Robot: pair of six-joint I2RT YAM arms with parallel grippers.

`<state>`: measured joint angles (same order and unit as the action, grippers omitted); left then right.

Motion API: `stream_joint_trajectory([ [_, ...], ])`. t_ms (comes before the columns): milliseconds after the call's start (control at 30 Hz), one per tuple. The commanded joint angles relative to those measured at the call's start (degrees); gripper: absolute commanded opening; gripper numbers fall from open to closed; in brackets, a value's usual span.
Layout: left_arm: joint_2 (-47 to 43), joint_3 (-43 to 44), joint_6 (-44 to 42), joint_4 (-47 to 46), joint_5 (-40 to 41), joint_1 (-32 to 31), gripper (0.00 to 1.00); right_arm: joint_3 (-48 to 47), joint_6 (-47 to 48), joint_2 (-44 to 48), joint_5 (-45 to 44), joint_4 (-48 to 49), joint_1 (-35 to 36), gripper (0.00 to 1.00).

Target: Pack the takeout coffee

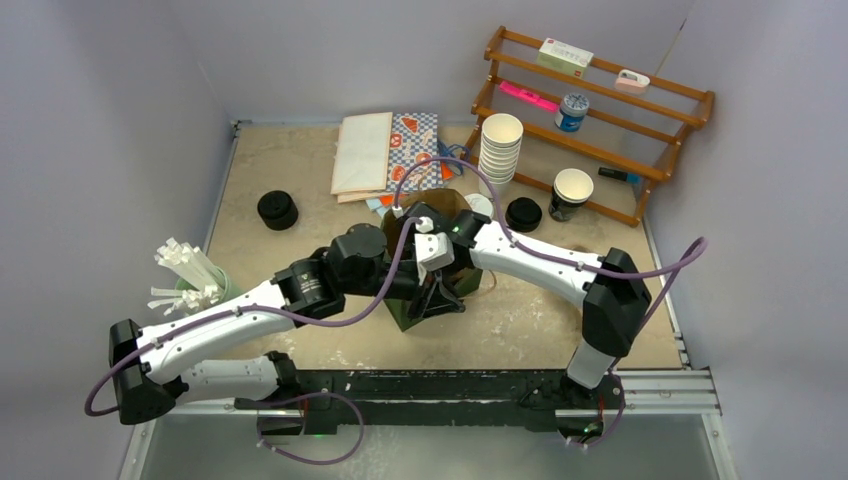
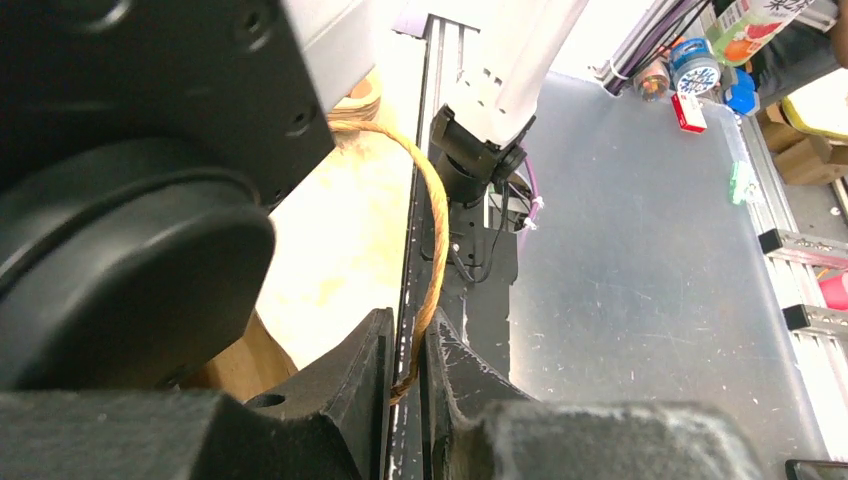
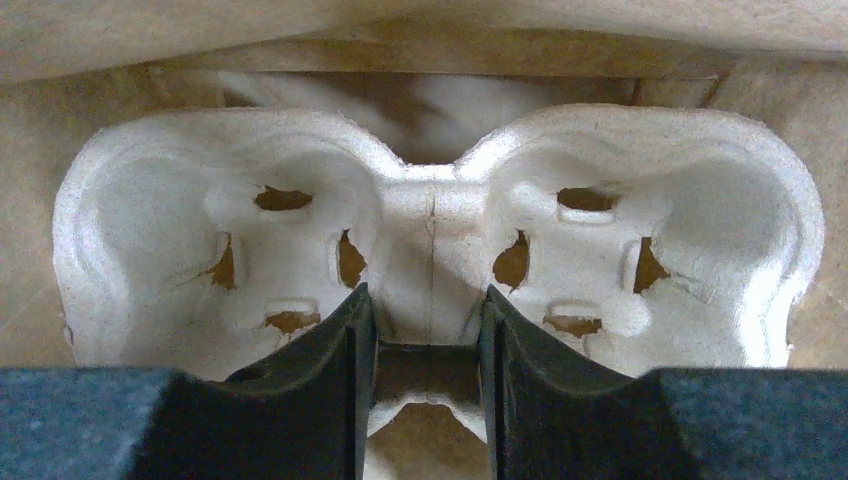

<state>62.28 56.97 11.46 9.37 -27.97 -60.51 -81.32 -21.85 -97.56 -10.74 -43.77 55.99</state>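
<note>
A brown paper bag (image 1: 452,203) stands at the table's middle between both arms. My left gripper (image 2: 408,372) is shut on the bag's twine handle (image 2: 437,230), which runs up from between the fingers. My right gripper (image 3: 428,335) reaches down into the bag and is shut on the middle bridge of a pale pulp cup carrier (image 3: 160,230), which is still above the bag's floor. The takeout coffee (image 1: 571,194), a dark cup with a white top, stands at the foot of the wooden rack (image 1: 640,95), apart from both grippers.
A stack of white cups (image 1: 500,148) stands behind the bag. Black round pieces lie at the left (image 1: 277,210) and by the rack (image 1: 523,214). Flat paper bags (image 1: 365,152) lie at the back. A cup of white sticks (image 1: 190,275) stands at the left.
</note>
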Motion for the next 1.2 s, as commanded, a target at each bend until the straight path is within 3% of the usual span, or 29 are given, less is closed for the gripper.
stream_joint_trajectory([
  [0,-0.06,1.25,-0.63,-0.98,2.55,-1.86,0.17,-1.54,-0.98,-1.08,-0.82,-0.03,0.58,0.16],
  [1167,-3.13,4.46,-0.87,2.12,5.56,-3.91,0.13,8.79,-1.53,-3.74,0.5,6.97,-0.13,0.14],
])
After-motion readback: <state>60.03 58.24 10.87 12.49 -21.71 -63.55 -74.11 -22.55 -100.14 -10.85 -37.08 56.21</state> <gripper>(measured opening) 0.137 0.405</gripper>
